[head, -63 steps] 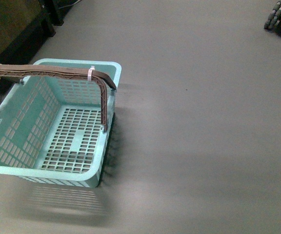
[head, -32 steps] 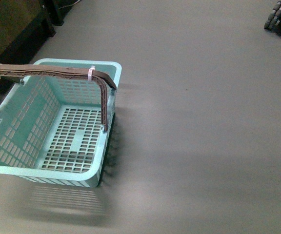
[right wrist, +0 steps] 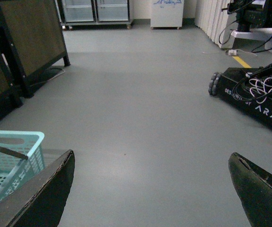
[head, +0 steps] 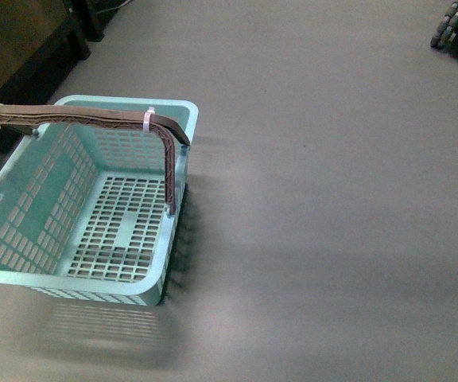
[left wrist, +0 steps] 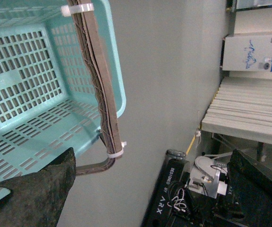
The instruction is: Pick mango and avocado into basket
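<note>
The basket (head: 70, 278) sits empty on the floor (head: 332, 199); no mango or avocado is in view. The left gripper (left wrist: 152, 163) and right gripper (right wrist: 150, 161) have their jaws spread and hold nothing. The basket's raised handle (head: 86, 118) could snag an arm lowering fruit.

Only the gripper fingers of the robot's body show, in the wrist views and, as a dark tip, at the left edge of the overhead view. The left gripper (left wrist: 150, 156) has two broad, wedge-shaped fingers (left wrist: 39, 194) in matt charcoal black with a rough, grainy surface. The right gripper (right wrist: 151, 156) has fingers (right wrist: 263, 194) of the same dark, tapering make, with a thin paler line along the inner edge.
</note>
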You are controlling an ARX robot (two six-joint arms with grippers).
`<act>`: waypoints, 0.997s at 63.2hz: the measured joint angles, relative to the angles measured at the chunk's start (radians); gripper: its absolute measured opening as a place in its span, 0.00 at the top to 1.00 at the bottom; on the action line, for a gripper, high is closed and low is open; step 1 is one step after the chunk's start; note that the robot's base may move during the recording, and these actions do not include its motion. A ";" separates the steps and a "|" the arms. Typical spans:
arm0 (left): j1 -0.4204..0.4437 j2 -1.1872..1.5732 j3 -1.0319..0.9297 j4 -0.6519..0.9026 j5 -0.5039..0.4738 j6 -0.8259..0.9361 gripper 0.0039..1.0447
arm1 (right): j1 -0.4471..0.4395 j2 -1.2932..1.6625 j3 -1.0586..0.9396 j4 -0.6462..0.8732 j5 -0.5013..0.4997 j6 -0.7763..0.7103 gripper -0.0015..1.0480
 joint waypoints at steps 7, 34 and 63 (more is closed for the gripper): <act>-0.037 0.192 0.118 0.002 -0.032 -0.015 0.08 | 0.000 0.000 0.000 0.000 0.000 0.000 0.08; -0.099 0.677 0.671 -0.090 -0.127 0.007 0.29 | 0.000 0.000 0.000 0.000 -0.001 0.000 0.08; -0.076 0.712 0.735 -0.128 -0.126 -0.017 0.75 | 0.000 0.000 0.000 0.000 0.000 0.000 0.08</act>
